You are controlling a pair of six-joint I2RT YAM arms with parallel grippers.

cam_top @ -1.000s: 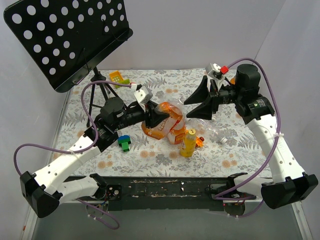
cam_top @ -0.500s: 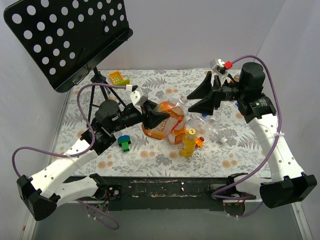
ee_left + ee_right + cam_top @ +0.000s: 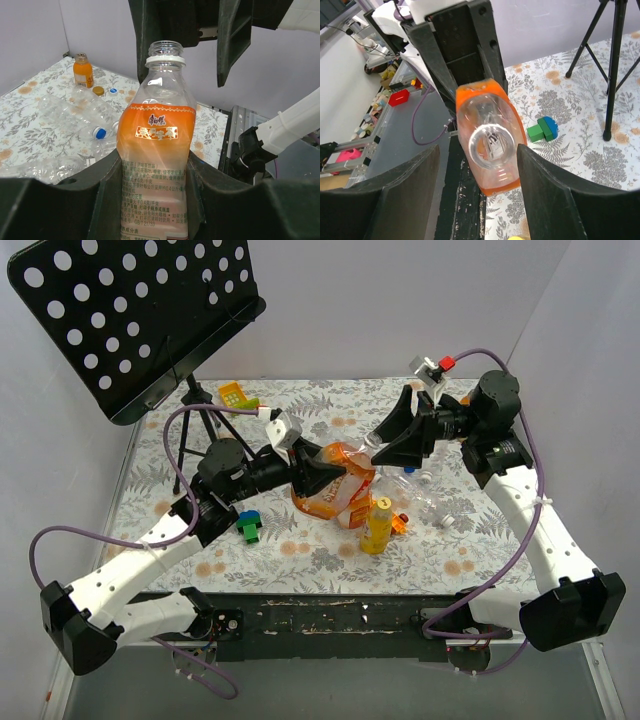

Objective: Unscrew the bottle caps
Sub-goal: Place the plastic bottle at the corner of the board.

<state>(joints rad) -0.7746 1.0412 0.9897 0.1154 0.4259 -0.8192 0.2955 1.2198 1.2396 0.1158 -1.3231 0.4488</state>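
One yellowish loose cap (image 3: pixel 98 90) lies on the table (image 3: pixel 25 100), well apart from the orange bottle (image 3: pixel 156 130), whose neck stands open. Left gripper (image 3: pixel 154 170) pinches the bottle's body; right gripper (image 3: pixel 479 148) jaws stand spread about its mouth, untouching.

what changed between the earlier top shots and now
The right hand turned slightly almost in place, and the left hand carried the orange bottle slightly up and right to meet it, so the open right hand now brackets the bottle's uncapped mouth. Nothing was grabbed or released; the left hand stays shut on the bottle. The yellow bottle, toy block and music stand did not move.
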